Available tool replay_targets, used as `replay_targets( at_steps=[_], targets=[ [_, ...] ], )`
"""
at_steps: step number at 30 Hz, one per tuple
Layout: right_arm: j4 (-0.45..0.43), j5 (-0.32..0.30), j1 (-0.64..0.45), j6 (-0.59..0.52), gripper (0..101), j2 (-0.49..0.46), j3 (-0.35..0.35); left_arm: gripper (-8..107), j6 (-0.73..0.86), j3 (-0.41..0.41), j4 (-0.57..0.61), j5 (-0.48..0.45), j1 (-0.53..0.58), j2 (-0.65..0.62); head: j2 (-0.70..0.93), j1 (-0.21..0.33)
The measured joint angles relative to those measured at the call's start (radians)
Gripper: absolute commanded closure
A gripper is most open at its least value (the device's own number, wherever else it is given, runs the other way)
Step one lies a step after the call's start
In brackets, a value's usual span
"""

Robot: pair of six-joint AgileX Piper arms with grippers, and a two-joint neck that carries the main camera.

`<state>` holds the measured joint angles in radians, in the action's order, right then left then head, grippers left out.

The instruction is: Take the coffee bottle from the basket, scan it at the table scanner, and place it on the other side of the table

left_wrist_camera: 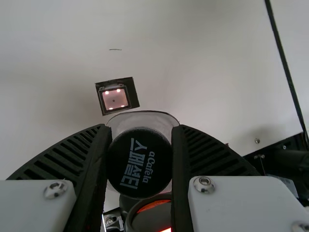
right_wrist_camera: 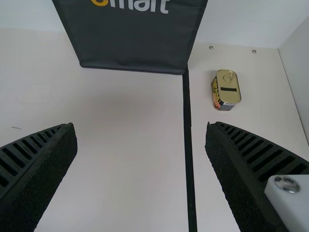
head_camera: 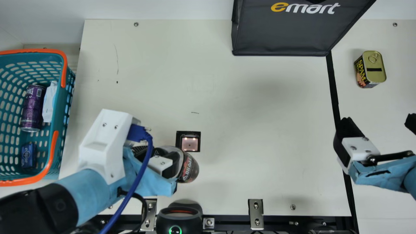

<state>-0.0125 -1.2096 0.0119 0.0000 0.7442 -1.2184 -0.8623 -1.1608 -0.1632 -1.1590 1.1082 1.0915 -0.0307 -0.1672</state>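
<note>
Cream table [head_camera: 247, 130], one, lies beneath your two grippers. Your left gripper [head_camera: 168, 158] grasps one coffee bottle [head_camera: 188, 168], its two fingers parted by the cap's [left_wrist_camera: 140, 164] width. The bottle is between those fingers, just beside one table scanner [head_camera: 189, 144]. Your right gripper [head_camera: 378, 122] is released, fingers wide apart. Farther out, you have one basket [head_camera: 54, 149] containing one purple can [head_camera: 33, 105], one white packet [head_camera: 49, 102] and one blue pack [head_camera: 28, 155]; one dark bag [head_camera: 282, 35]; one tin [head_camera: 377, 68].
</note>
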Motion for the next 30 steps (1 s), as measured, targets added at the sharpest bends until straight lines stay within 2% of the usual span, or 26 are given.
replay_targets(
  at_steps=[14,30],
  targets=[
    [0.000,0.000,0.000,0.000,6,0.000,0.000,107,0.495,0.048,0.211,0.085,-0.144,-0.022,0.002,0.000],
    [0.000,0.000,0.000,0.000,6,0.000,0.000,107,1.164,0.046,0.546,0.032,-0.412,0.024,0.002,-0.002]
  ],
)
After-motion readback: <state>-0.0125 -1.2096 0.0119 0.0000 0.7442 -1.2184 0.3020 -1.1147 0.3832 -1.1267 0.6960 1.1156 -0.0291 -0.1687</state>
